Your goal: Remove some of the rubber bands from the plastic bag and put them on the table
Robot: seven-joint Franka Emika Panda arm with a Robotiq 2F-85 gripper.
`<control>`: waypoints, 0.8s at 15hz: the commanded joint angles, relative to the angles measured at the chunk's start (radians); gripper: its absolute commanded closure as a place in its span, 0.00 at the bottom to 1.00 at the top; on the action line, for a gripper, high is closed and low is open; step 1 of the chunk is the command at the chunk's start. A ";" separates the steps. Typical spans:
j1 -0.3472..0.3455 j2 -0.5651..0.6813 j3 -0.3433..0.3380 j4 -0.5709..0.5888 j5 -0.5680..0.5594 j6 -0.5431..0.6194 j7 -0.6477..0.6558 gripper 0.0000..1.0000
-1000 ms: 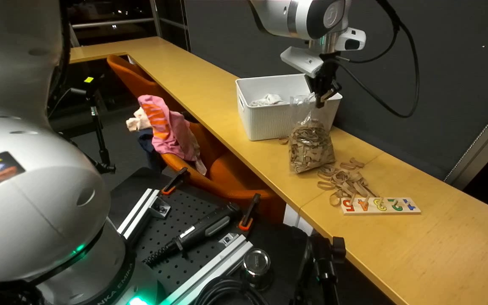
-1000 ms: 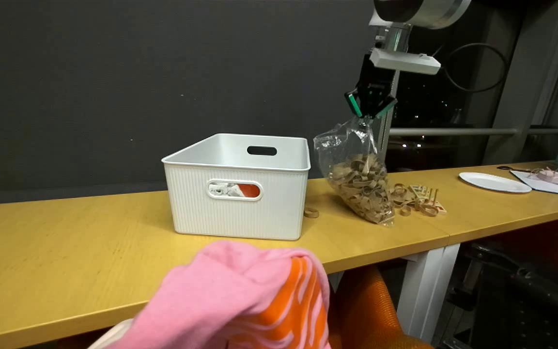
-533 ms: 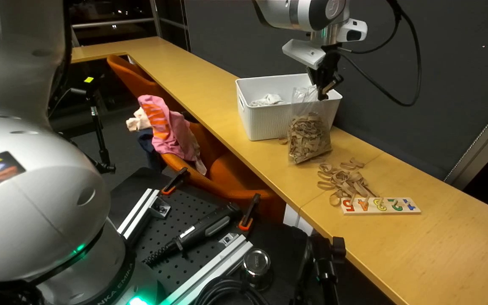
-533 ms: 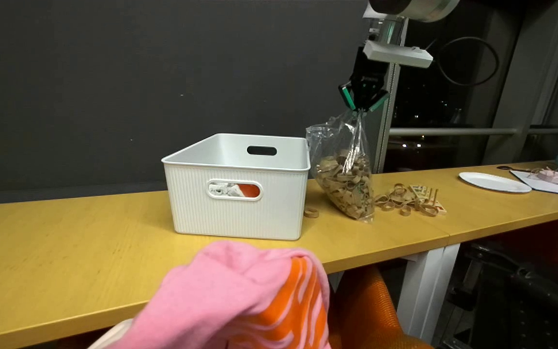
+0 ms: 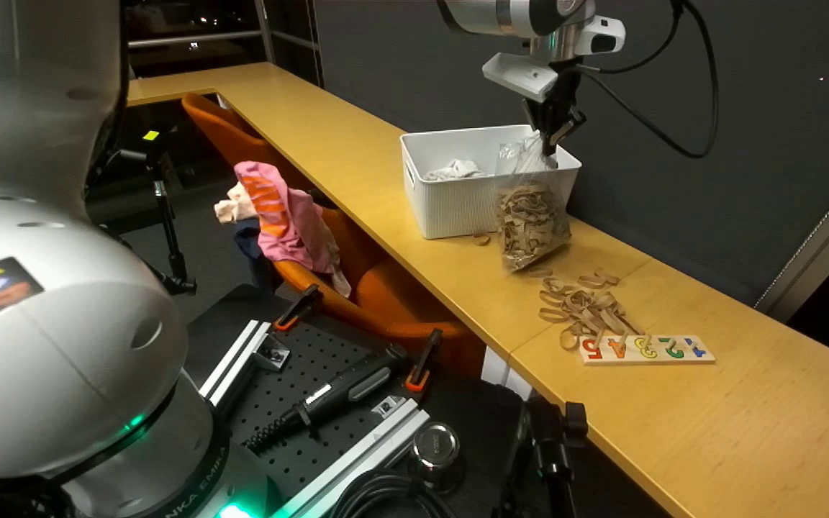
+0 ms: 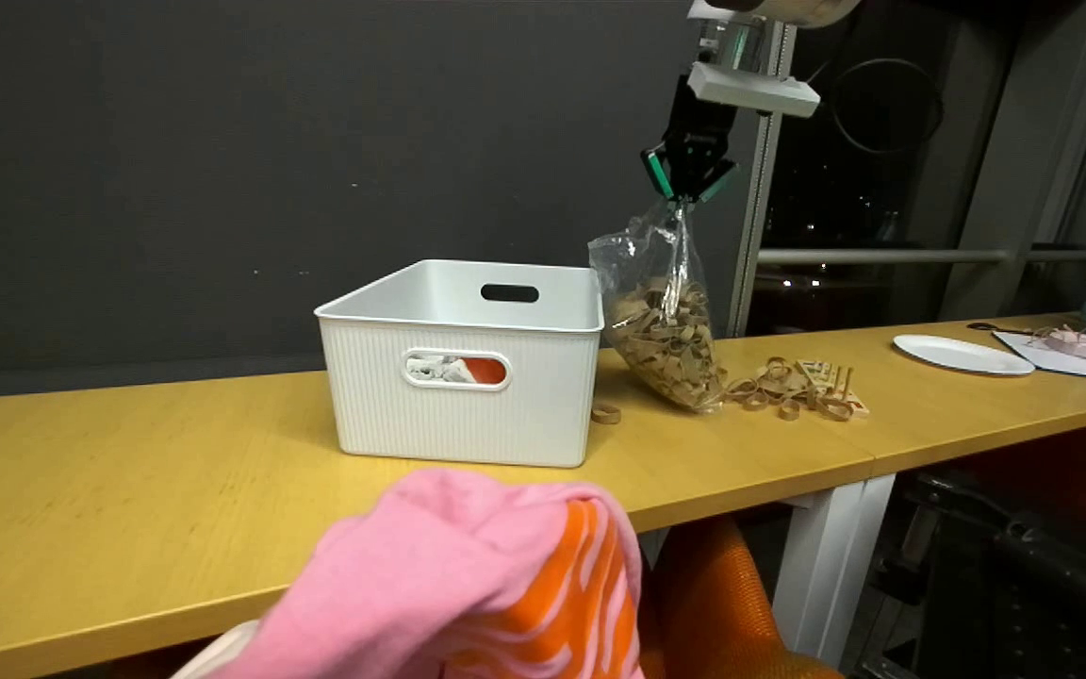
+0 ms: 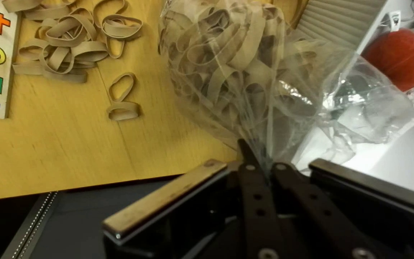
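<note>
My gripper (image 5: pixel 550 150) is shut on the gathered top of the clear plastic bag (image 5: pixel 533 223), which hangs below it, tilted, full of tan rubber bands. In an exterior view the gripper (image 6: pixel 682 200) holds the bag (image 6: pixel 666 344) beside the white bin; I cannot tell whether its bottom touches the table. In the wrist view the fingers (image 7: pixel 259 158) pinch the plastic and the bag (image 7: pixel 225 64) fills the upper middle, its loose flap over the bin. A pile of loose rubber bands (image 5: pixel 587 306) lies on the table (image 5: pixel 760 403); it also shows in the wrist view (image 7: pixel 67 46).
The white bin (image 6: pixel 458 424) with cloth inside stands right beside the bag. A single band (image 6: pixel 605 414) lies at its base. A wooden number board with pegs (image 5: pixel 645 350) touches the loose pile. A white plate (image 6: pixel 962 356) is farther along the table. A pink cloth (image 5: pixel 285 216) hangs on an orange chair.
The gripper has risen, carrying the bag upward and away from the loose pile, closer to the white bin. The bag has swung a little. The loose bands and the board have not moved.
</note>
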 commanded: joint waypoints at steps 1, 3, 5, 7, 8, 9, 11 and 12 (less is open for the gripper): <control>-0.016 0.057 0.019 0.094 0.007 -0.044 -0.028 1.00; -0.020 0.088 0.027 0.127 0.016 -0.049 -0.042 1.00; -0.021 0.111 0.031 0.144 0.016 -0.044 -0.051 1.00; -0.020 0.130 0.032 0.159 0.013 -0.042 -0.054 1.00; -0.019 0.138 0.032 0.168 0.012 -0.043 -0.055 1.00; -0.020 0.144 0.033 0.174 0.013 -0.045 -0.057 1.00; -0.016 0.140 0.031 0.172 0.009 -0.046 -0.054 0.72; -0.014 0.136 0.030 0.168 0.008 -0.044 -0.052 0.66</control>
